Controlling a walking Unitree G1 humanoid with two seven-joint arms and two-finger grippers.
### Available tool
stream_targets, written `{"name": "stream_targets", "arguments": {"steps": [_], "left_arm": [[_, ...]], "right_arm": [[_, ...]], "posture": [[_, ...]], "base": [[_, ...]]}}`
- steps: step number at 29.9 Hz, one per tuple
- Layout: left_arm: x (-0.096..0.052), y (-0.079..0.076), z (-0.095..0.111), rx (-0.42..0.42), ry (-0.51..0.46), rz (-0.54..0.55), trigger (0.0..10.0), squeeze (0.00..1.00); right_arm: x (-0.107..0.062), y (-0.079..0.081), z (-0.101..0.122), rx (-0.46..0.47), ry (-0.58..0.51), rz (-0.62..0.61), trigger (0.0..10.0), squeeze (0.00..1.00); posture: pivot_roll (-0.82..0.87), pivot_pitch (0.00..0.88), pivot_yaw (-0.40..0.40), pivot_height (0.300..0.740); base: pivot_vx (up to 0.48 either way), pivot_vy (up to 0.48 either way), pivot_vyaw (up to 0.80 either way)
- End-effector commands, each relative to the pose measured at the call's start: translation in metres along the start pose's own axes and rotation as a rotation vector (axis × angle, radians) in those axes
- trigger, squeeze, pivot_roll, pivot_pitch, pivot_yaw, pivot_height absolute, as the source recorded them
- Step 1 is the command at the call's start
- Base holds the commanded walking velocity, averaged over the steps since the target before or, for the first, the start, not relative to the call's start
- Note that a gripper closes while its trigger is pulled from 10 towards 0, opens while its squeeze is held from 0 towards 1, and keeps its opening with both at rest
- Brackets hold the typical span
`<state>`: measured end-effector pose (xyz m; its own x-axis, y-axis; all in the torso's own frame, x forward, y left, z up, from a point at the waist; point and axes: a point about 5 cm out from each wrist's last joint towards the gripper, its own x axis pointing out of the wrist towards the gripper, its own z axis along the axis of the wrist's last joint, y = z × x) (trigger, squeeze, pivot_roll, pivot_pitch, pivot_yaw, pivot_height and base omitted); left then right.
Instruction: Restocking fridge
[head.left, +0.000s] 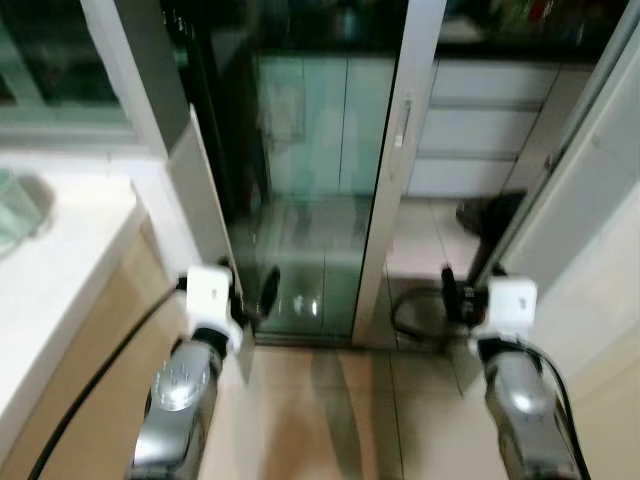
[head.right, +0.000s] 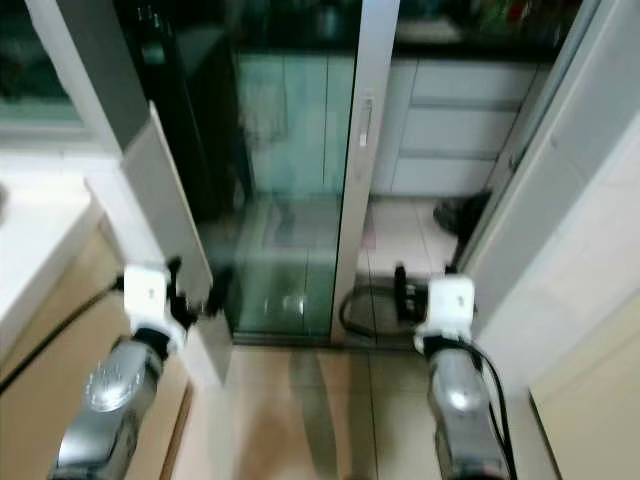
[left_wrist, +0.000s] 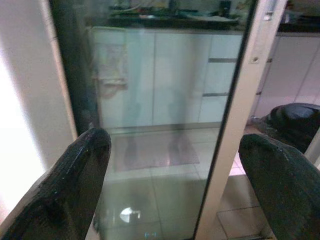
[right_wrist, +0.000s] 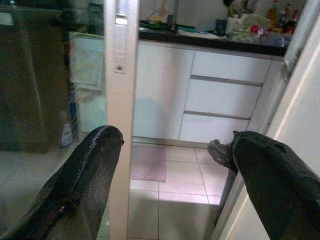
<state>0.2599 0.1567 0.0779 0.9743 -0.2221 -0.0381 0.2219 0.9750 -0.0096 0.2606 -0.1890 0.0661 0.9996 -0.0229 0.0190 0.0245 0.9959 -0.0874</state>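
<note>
White counter (head.left: 60, 270) sits on the left, then the left gripper (head.left: 252, 292) with its fingers spread wide and holding nothing, right up near the tall glass sliding door (head.left: 310, 190). Next comes the door's pale upright frame (head.left: 395, 170), then the right gripper (head.left: 455, 295), also open and empty, nearer the open gap that leads ahead to the white kitchen drawers (right_wrist: 220, 100). I cannot spot a fridge or any food to put in it, so it is likely through that gap
</note>
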Motion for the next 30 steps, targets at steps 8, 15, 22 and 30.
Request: {"name": "stream_targets", "arguments": {"steps": [8,15,22,30], "left_arm": [[-0.0037,0.0041,-0.0015,0.012,0.012,0.013,10.0,0.00],[-0.0028,0.0037,-0.0009,0.011,0.010,0.014,10.0,0.00],[-0.0028,0.0037,-0.0009,0.011,0.010,0.014,10.0,0.00],[-0.0028,0.0037,-0.0009,0.011,0.010,0.014,10.0,0.00]], "right_arm": [[0.0004,0.0079,-0.0022,0.026,0.007,0.029,10.0,0.00],[0.0004,0.0070,-0.0044,0.015,0.025,0.020,10.0,0.00],[0.0004,0.0070,-0.0044,0.015,0.025,0.020,10.0,0.00],[0.0004,0.0070,-0.0044,0.015,0.025,0.020,10.0,0.00]], "posture": [[-0.08,0.000,0.006,0.740],[-0.09,0.000,0.006,0.740],[-0.09,0.000,0.006,0.740],[-0.09,0.000,0.006,0.740]], "base": [[0.000,0.000,0.00],[0.000,0.000,0.00],[0.000,0.000,0.00],[0.000,0.000,0.00]]}}
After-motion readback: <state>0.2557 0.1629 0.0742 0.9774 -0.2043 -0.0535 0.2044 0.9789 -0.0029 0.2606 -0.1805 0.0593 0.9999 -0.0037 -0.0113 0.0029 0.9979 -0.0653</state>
